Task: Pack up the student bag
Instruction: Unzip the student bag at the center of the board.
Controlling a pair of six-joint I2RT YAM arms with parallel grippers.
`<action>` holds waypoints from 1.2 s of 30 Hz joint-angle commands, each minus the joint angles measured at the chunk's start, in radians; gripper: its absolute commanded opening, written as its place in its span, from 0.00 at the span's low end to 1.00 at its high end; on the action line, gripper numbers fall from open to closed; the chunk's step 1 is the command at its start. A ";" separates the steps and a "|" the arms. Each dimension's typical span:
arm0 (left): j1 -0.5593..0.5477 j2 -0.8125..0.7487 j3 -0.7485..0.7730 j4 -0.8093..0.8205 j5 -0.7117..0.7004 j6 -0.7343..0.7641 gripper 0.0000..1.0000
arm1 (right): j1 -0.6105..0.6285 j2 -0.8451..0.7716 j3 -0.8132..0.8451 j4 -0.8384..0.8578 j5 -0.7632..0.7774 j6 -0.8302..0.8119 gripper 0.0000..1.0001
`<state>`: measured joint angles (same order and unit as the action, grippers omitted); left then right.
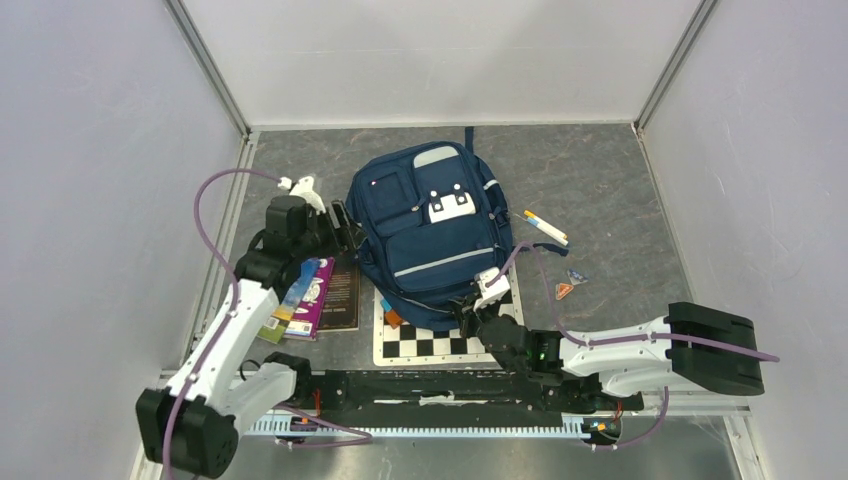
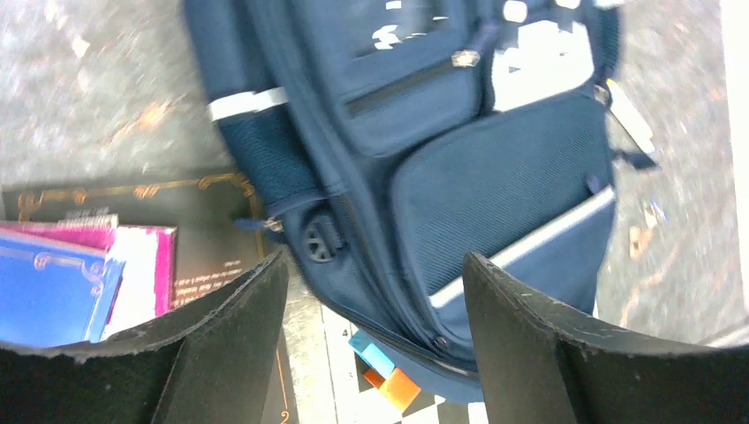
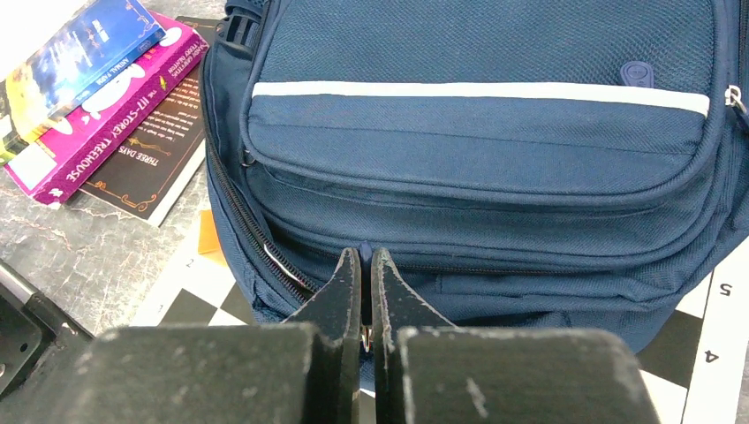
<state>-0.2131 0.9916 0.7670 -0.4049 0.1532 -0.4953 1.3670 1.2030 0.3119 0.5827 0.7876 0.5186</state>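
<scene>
Looking down from above, I find the student bag (image 1: 430, 235) lying face up in the middle of the table (image 1: 620, 190), its top toward the far edge and its bottom overlapping a chessboard (image 1: 430, 345) by the near edge. My left claw (image 1: 345, 228) sits just beside the bag's left flank. Only its own wrist camera shows how it stands: fingers (image 2: 221, 344) spread wide, nothing between them, with the bag's side buckle (image 2: 320, 240) and zip seam in the gap. That view also picks out an orange block (image 2: 397, 387) and a blue block (image 2: 369, 346) at the bag's bottom edge on the chessboard, which are mere specks from overhead. My right claw (image 1: 472, 312) is at the bag's bottom, on the near side. From above it is too dark to read, but its wrist camera shows both fingers pressed together, tips on the zip line under the front pocket (image 3: 477, 141) with the grey stripe. A zip pull is caught between them. The right wrist view also shows a blue book (image 3: 88, 44) on a magenta book (image 3: 106, 110) on a dark book (image 3: 150, 168) with gold trim, toward the table's left edge. The overhead view holds the markers (image 1: 545, 228) between the bag and the right edge.
</scene>
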 commanded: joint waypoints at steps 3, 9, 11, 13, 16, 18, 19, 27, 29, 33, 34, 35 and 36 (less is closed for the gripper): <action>-0.242 -0.071 0.078 -0.103 0.059 0.422 0.77 | 0.001 -0.029 -0.012 0.059 -0.017 -0.024 0.00; -0.502 -0.086 0.042 -0.079 0.117 0.616 0.77 | 0.001 -0.042 -0.015 0.057 -0.017 -0.013 0.00; -0.543 -0.086 0.020 -0.056 0.137 0.654 0.77 | 0.002 -0.046 -0.019 0.057 -0.016 -0.007 0.00; -0.569 -0.070 0.004 -0.041 0.130 0.677 0.76 | 0.001 -0.048 -0.024 0.058 -0.016 0.002 0.00; -0.600 -0.027 -0.001 -0.032 0.122 0.699 0.75 | 0.001 -0.051 -0.030 0.062 -0.017 0.009 0.00; -0.632 0.007 0.000 -0.020 0.106 0.705 0.74 | 0.001 -0.051 -0.030 0.063 -0.017 0.012 0.00; -0.653 0.022 0.000 -0.011 0.085 0.711 0.73 | 0.001 -0.050 -0.031 0.065 -0.017 0.013 0.00; -0.710 0.131 0.026 0.040 0.013 0.731 0.67 | 0.001 -0.045 -0.031 0.070 -0.026 0.019 0.00; -0.712 0.152 0.032 0.047 0.013 0.726 0.65 | 0.001 -0.045 -0.035 0.073 -0.027 0.025 0.00; -0.716 0.184 0.035 0.060 -0.038 0.719 0.59 | 0.001 -0.046 -0.040 0.076 -0.030 0.028 0.00; -0.716 0.185 0.034 0.066 -0.046 0.717 0.57 | 0.001 -0.046 -0.039 0.077 -0.031 0.029 0.00; -0.716 0.185 0.032 0.072 -0.051 0.714 0.56 | 0.001 -0.046 -0.040 0.077 -0.032 0.029 0.00; -0.716 0.183 0.030 0.081 -0.050 0.712 0.55 | 0.001 -0.046 -0.040 0.079 -0.034 0.029 0.00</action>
<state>-0.9226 1.1759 0.7662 -0.3946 0.1505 0.1932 1.3670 1.1725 0.2794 0.6231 0.7570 0.5343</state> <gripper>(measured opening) 0.571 0.023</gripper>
